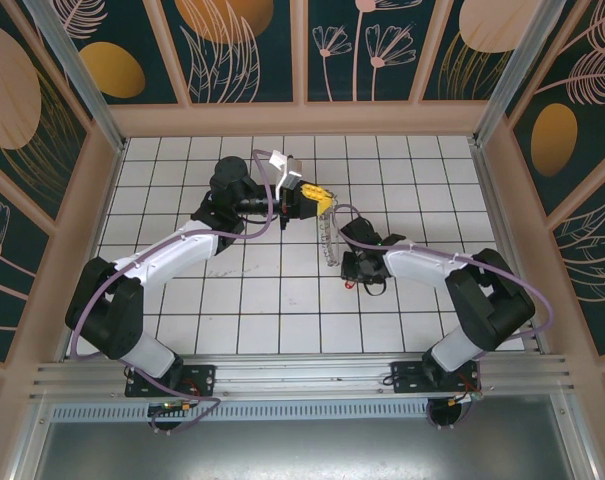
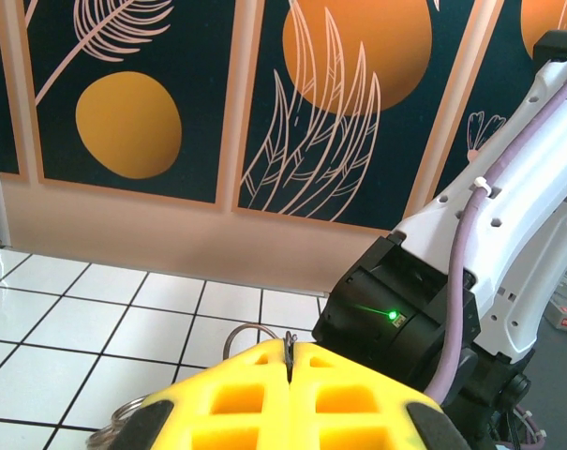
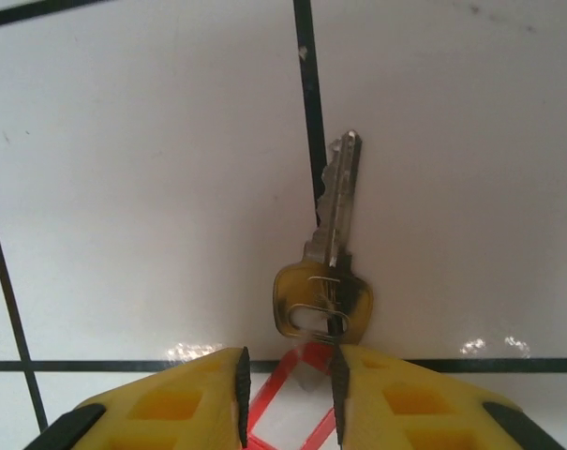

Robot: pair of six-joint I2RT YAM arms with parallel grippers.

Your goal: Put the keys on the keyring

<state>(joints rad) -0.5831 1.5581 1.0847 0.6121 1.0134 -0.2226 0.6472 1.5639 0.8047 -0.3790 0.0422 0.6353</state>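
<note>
Nearest the viewer, an aluminium rail (image 1: pixel 302 372) carries both arm bases at the near edge of the tabletop (image 1: pixel 282 300), a white surface divided into square tiles by dark grid lines. Dark wall panels (image 1: pixel 242 40) printed with orange discs and pale leaf outlines, set in tan frames, enclose the tabletop on three sides. The left tool (image 2: pixel 290 352) is raised over the middle of the tabletop. Its yellow fingers are fully closed and pinch the thin wire of the keyring (image 2: pixel 250 328), whose loop stands up just beyond the fingertips. The right tool (image 3: pixel 288 361) points down at the tabletop with its yellow fingers partly apart. A red-edged item (image 3: pixel 274 394) shows in the gap, and no grip on anything is evident. The key (image 3: pixel 325 291), with a brass-coloured head and silver blade, sits just ahead of those fingertips beside a dark grid line, blade pointing away. Whether its head touches the nearer finger cannot be determined.
</note>
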